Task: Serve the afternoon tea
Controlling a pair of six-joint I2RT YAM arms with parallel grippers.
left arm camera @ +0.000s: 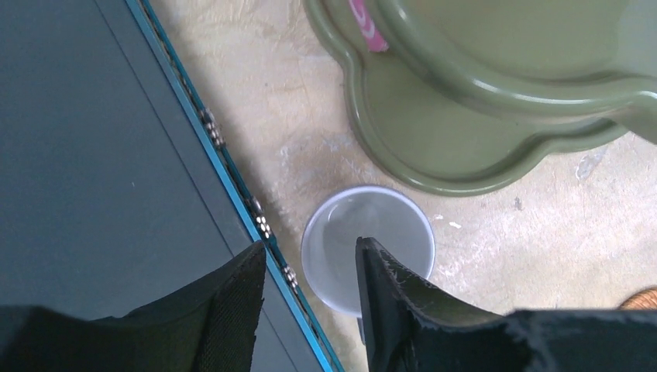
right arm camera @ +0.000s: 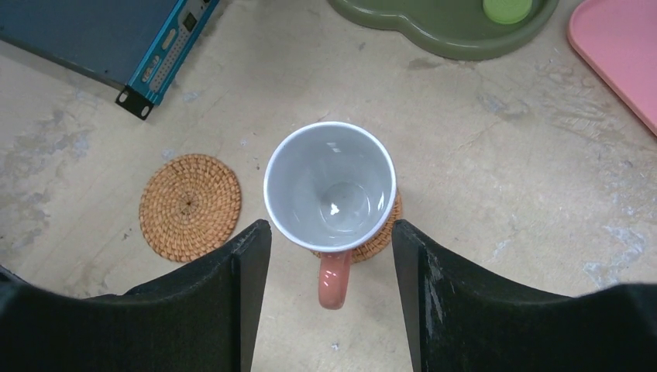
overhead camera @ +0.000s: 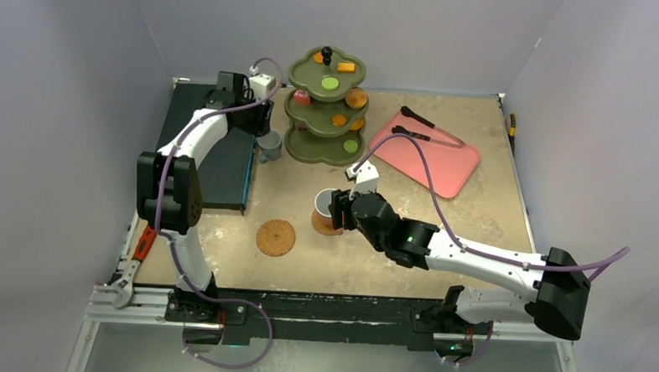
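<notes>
The small grey mug (overhead camera: 269,146) stands next to the green three-tier stand (overhead camera: 325,110). My left gripper (overhead camera: 261,131) is open over it. In the left wrist view the gripper (left arm camera: 310,246) straddles the left rim of the grey mug (left arm camera: 372,232), one finger inside and one outside. The orange mug (overhead camera: 325,204), white inside, stands on a woven coaster (overhead camera: 328,225). My right gripper (overhead camera: 340,212) is open just to the right of it. In the right wrist view the gripper (right arm camera: 331,242) flanks the handle of the orange mug (right arm camera: 329,182). Green (overhead camera: 330,84) and orange (overhead camera: 357,97) sweets lie on the stand.
A second woven coaster (overhead camera: 275,237) lies left of the orange mug. A black box with a blue edge (overhead camera: 218,152) sits beside the grey mug. The pink tray (overhead camera: 428,157) with black tongs (overhead camera: 425,127) lies at the back right. An orange-handled tool (overhead camera: 143,245) lies at the left edge.
</notes>
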